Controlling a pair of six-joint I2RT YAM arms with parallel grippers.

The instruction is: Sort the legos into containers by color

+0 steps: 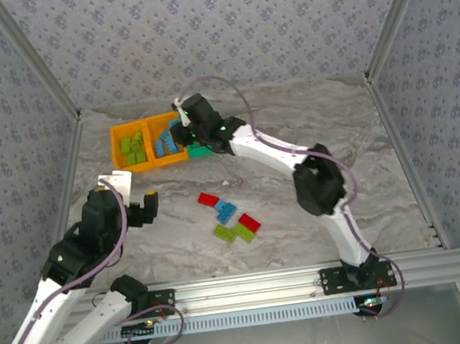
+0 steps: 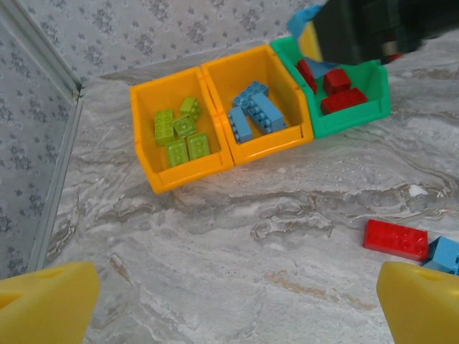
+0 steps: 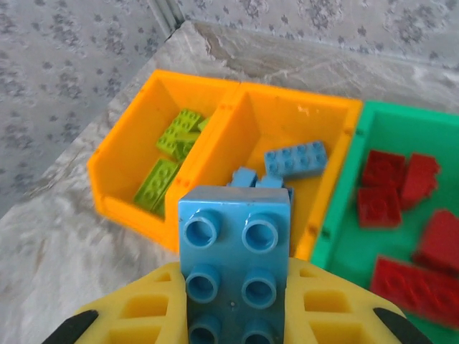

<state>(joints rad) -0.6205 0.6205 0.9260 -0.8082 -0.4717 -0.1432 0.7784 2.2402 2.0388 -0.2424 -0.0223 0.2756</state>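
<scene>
1 studded light-blue lego (image 3: 235, 258) in right jaws | left jaws wide, empty

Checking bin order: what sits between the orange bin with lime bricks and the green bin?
The second orange bin, holding light blue bricks; the left wrist view shows it.

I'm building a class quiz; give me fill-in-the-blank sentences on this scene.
1. The right gripper grips a lego coloured ___.
2. The green bin has legos that are all ___.
3. The lime legos lie in a bin coloured ___.
4. The left gripper is ___.
Missing words: blue; red; orange; open.
</scene>
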